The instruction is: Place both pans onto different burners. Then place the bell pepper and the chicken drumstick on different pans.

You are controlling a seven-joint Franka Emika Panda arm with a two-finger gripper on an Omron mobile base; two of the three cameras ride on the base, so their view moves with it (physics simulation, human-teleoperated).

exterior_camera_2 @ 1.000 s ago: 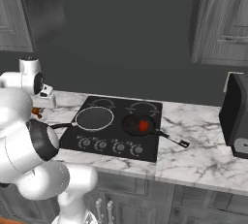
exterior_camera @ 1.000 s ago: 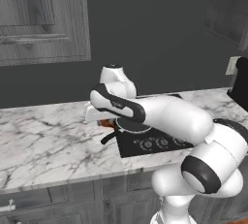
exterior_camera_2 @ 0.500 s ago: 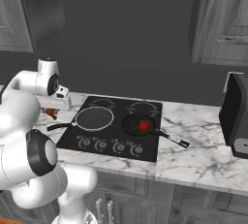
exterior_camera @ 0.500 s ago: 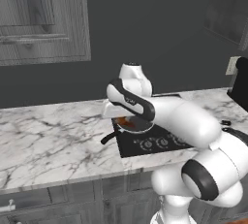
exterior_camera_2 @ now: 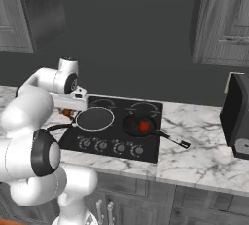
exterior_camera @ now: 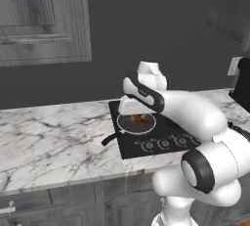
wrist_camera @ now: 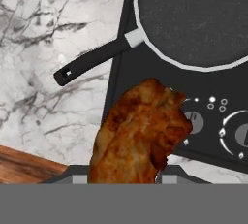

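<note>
Chicken, in the shape of the orange-brown drumstick (wrist_camera: pixel 140 133), sat closest to the hand camera, rising between the gripper's (wrist_camera: pixel 123 178) two fingers, which pinched it at its lower end. Beneath it lay the edge of the black cooktop (wrist_camera: pixel 121 92), with the marble counter (wrist_camera: pixel 53 48) to one side and a strip of brown wood (wrist_camera: pixel 24 162) at the lower corner. Past the drumstick stood the pale-rimmed pan (wrist_camera: pixel 193 19), dark inside, its straight black handle (wrist_camera: pixel 94 58) reaching out over the counter. The drumstick hung short of that pan, over the cooktop's knob (wrist_camera: pixel 193 121) edge rather than over the pan's bowl.

From the left base camera, the white arm (exterior_camera: pixel 188 110) reached forward over the cooktop (exterior_camera: pixel 161 137), and the drumstick (exterior_camera: pixel 141 119) showed just under the hand, close above the pale-rimmed pan (exterior_camera: pixel 135 124). The pan's handle (exterior_camera: pixel 110 138) pointed out onto the counter (exterior_camera: pixel 53 137).

From the right base camera, the pale-rimmed pan (exterior_camera_2: pixel 95 119) sat on the near left burner, and the drumstick (exterior_camera_2: pixel 66 113) hung beside its left edge under the hand. On the burner to the right sat the second pan (exterior_camera_2: pixel 138 125), holding the red bell pepper (exterior_camera_2: pixel 144 127), its handle (exterior_camera_2: pixel 172 140) stretching toward the counter (exterior_camera_2: pixel 199 146). Farther right stood a dark appliance (exterior_camera_2: pixel 236 114), and grey cabinets (exterior_camera_2: pixel 223 19) hung above.
</note>
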